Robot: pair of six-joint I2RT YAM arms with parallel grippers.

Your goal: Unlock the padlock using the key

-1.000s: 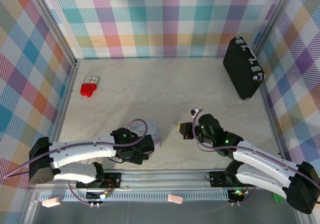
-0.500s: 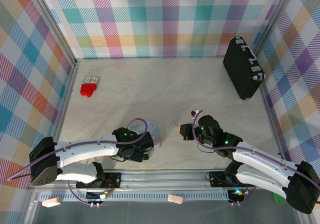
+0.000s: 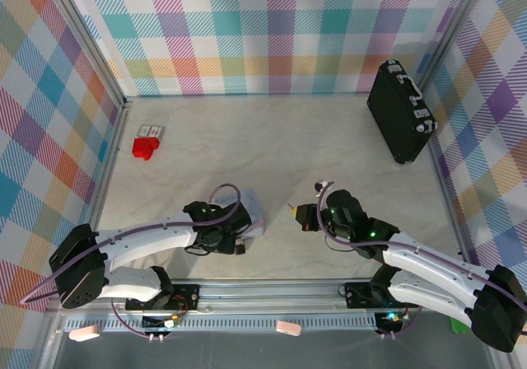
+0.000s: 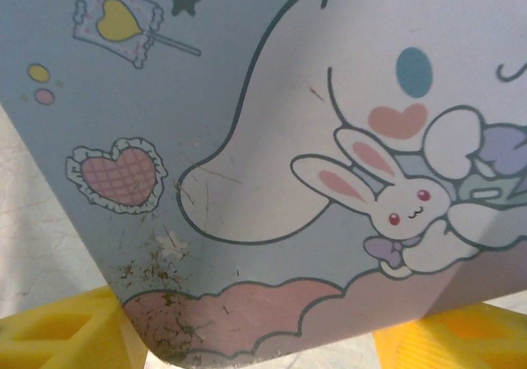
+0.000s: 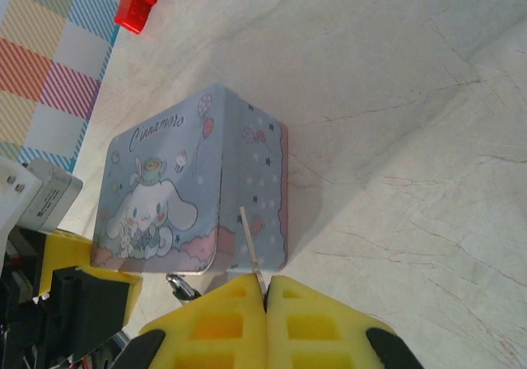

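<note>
Key [image 5: 247, 235]: pinched tight in right gripper [image 5: 265, 283], blade at 12 o'clock.
Padlock [image 5: 178, 286]: seemingly the metal loop at the tin's [image 5: 156, 192] corner, 8 o'clock from key.
Left gripper [image 4: 255, 336]: straddles tin; you cannot tell if it clamps.
Risk: loose tin slides when you push the key.
Hidden: padlock body, keyhole.

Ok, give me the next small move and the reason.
Probably close the left claw on the tin: its yellow fingers sit on either side of it, but you cannot tell if they clamp it. The right claw already pinches the key, close to the padlock at the tin's edge.
</note>
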